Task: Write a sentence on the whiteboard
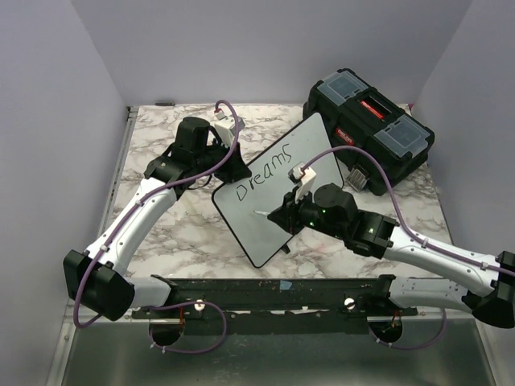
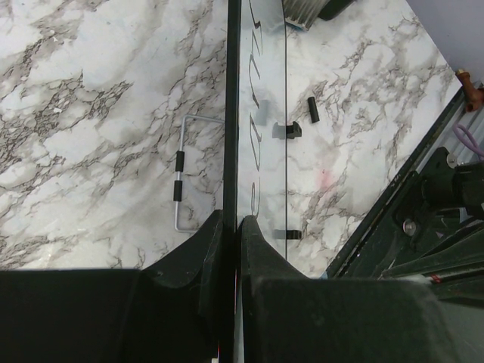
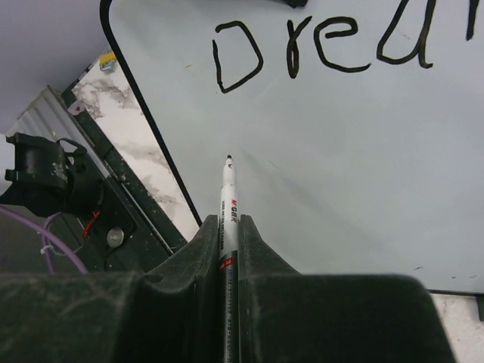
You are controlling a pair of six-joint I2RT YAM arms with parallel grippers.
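Note:
The whiteboard [image 1: 278, 193] stands tilted mid-table, black-rimmed. Of the sentence, only the black word "Dreams" [image 1: 269, 170] shows, along its upper part. My left gripper [image 1: 232, 167] is shut on the board's left edge; in the left wrist view the board [image 2: 261, 113] is seen edge-on between the closed fingers of that gripper [image 2: 233, 223]. My right gripper [image 1: 283, 214] is shut on a white-and-black marker [image 3: 228, 204]. The marker's tip [image 3: 228, 158] points at the bare board [image 3: 340, 166] below the "D" [image 3: 236, 57]. I cannot tell whether the tip touches.
A black toolbox [image 1: 368, 129] with a red label lies at the back right, close to the board's far corner. A wire bracket with black grips [image 2: 180, 181] and a small black piece [image 2: 312, 110] lie on the marble table [image 1: 173, 233]. The black base rail [image 1: 273, 291] runs along the near edge.

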